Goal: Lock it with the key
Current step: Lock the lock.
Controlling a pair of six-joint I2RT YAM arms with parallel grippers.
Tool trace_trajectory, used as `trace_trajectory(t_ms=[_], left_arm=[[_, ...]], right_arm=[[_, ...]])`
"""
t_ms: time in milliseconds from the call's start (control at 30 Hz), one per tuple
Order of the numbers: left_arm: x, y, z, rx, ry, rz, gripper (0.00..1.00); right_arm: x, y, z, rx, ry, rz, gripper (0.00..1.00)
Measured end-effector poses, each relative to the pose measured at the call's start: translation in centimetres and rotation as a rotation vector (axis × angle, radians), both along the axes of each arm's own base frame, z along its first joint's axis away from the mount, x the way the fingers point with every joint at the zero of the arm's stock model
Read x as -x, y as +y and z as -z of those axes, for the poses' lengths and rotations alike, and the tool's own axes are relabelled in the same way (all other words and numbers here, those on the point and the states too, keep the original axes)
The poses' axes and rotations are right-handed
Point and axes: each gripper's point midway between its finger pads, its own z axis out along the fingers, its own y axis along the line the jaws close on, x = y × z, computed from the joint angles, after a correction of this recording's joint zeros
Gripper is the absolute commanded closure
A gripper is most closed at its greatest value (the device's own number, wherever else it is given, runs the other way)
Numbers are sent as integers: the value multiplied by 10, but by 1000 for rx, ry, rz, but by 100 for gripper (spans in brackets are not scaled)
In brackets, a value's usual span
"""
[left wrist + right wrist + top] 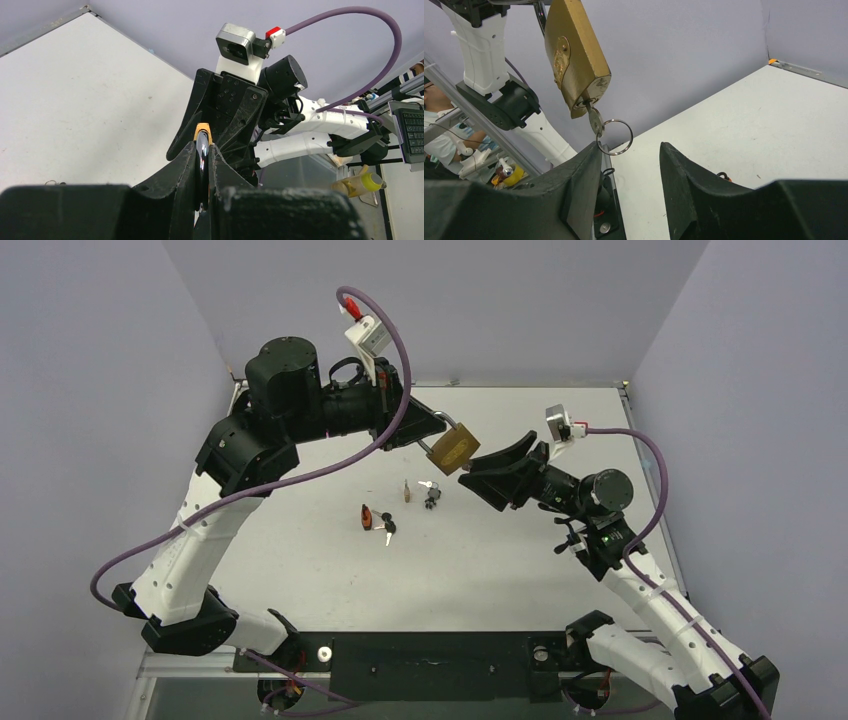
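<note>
The brass padlock [452,450] hangs in the air above the table's middle back. My left gripper [432,430] is shut on its silver shackle [202,155]. In the right wrist view the lock [574,55] tilts at upper left with a silver key [595,120] in its keyhole and a key ring [615,137] dangling from it. My right gripper [630,150] is open just below the key; the ring touches or nearly touches its left finger [586,175]. In the top view the right gripper [490,465] sits right beside the lock.
On the table below lie a small orange-red object [368,517] with a key [388,530], a tiny brown piece [406,491], and another key bunch [431,494]. The table's far edge [520,387] meets the grey wall.
</note>
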Motion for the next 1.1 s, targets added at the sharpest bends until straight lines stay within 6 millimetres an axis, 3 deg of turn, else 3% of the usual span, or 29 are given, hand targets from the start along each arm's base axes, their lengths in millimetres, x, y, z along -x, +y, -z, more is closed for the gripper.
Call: trace_trajectory(t_ms=[267,533,667,900,1100], left_arm=[[0,0,0,1,2,2,100],[1,0,0,1,3,3,100],[1,0,0,1,3,4,100],[1,0,0,1,4,6,100],[3,-1,0,0,0,21,100]], right_arm=[[2,2,-3,-1,-8,-6,57],[5,4,-18,-15,-42,-11,58],[6,5,-19,-16,-47,-16,69],[5,6,-17,-11,-46,-14,98],[5,6,-17,-12,-46,-14,100]])
